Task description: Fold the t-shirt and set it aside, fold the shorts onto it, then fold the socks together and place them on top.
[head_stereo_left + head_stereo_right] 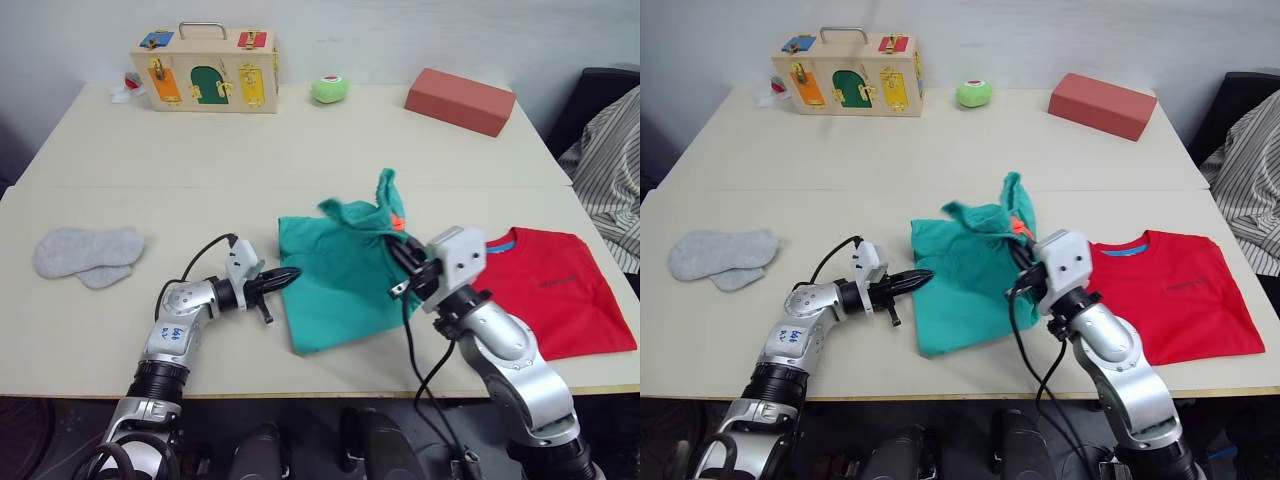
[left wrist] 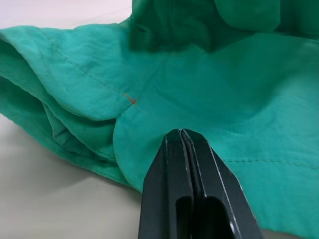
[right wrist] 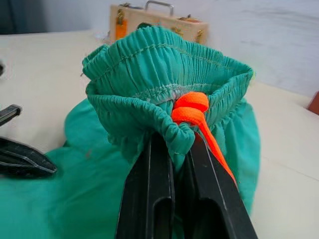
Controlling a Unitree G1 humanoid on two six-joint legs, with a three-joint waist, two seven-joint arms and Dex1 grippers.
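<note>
Now right gripper [image 3: 172, 144] pinching shorts [image 1: 340, 285] waistband; left gripper [image 2: 184, 137] fingers pressed together, tips at shorts' edge.

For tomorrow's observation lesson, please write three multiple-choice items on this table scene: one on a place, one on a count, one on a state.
1. Where does the bright red cloth t-shirt lie?
A. On the robot's right side of the table
B. Beside the wooden latch box
C. Under the grey socks

2. How many light grey knit socks lie on the table?
A. One
B. Two
C. Four

3. What is the right gripper doing?
A. Hanging open above the table
B. Shut on the teal-green cloth shorts at the gathered waistband
C. Holding the green ball

Answers:
1 A: the t-shirt lies flat beside the right arm.
2 B: two socks overlap near the left edge.
3 B: the waistband and orange drawstring bunch between its fingers.
</note>
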